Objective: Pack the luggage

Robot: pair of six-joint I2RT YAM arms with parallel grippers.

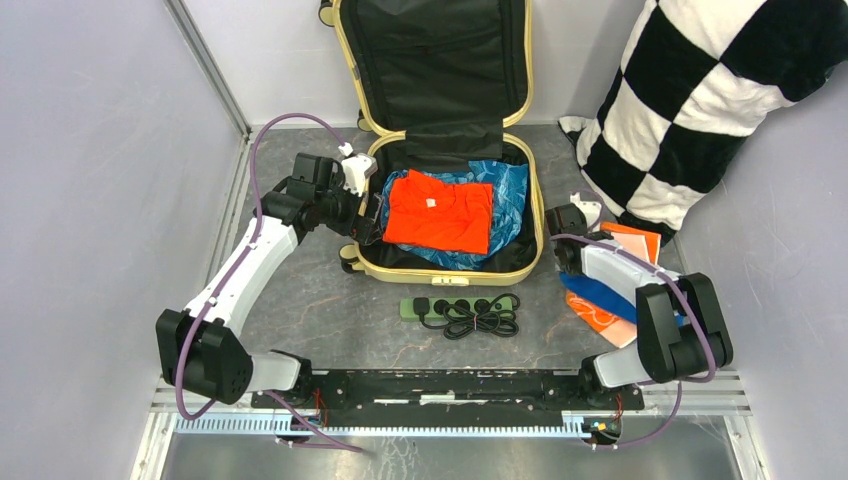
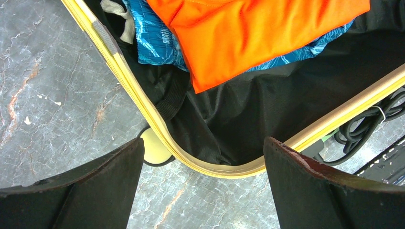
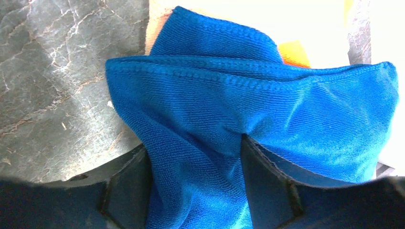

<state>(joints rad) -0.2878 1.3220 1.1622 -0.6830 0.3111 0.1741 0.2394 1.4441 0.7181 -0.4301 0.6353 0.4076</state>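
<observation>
Top external: one luggage (image 1: 450,274), one shirt (image 1: 440,210); left end effector (image 2: 203,143) released, right end effector (image 3: 195,148) grasping towel (image 3: 248,95).

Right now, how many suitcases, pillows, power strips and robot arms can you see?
Suitcase: 1
Pillow: 1
Power strip: 1
Robot arms: 2, left and right
Total: 5
</observation>
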